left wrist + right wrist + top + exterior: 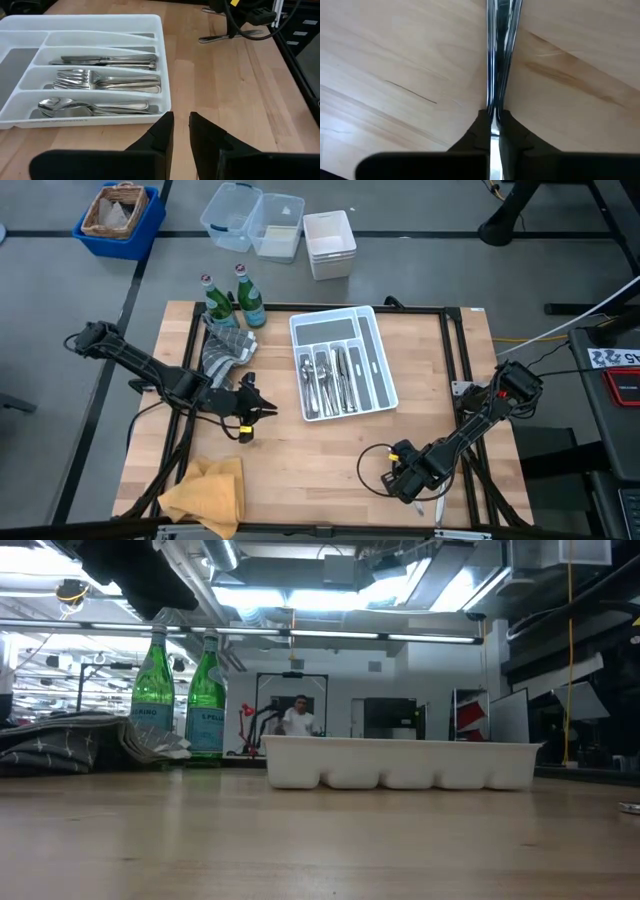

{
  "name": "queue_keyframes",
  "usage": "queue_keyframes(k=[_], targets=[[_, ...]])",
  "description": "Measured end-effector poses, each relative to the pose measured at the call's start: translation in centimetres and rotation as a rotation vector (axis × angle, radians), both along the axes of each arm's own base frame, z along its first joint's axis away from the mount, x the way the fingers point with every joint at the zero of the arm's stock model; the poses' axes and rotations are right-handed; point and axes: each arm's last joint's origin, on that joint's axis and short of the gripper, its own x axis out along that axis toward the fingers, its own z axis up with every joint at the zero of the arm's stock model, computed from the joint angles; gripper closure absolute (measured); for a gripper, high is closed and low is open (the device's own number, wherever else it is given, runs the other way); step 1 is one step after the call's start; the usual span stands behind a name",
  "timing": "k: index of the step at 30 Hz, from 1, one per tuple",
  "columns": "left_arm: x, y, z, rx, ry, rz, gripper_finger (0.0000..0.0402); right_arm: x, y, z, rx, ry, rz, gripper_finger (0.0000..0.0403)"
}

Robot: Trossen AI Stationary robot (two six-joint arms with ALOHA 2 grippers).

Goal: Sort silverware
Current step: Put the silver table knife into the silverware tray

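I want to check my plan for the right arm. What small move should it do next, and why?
Probably lift straight up a little. The right hand is shut on a silver utensil that lies flat on the table at the near right edge, far from the tray. It must clear the wood before it is carried over.

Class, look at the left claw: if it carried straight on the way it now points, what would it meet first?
Probably bare table, then the right arm and the piece of silverware beneath it. The left claw points just past the white tray; depth is uncertain.
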Motion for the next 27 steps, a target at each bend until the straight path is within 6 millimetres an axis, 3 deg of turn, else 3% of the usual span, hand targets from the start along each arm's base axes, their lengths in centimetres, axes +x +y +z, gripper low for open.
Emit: queue_keyframes(k=[6, 27], targets=[[0.0, 0.0, 0.0, 0.002, 0.000, -0.001, 0.0353, 0.0, 0.0, 0.0, -0.002, -0.002, 0.000, 0.0368], [0.0, 0.0, 0.0, 0.003, 0.003, -0.001, 0.0353, 0.0, -0.1, 1.1, 0.033, -0.047, -0.002, 0.0364]])
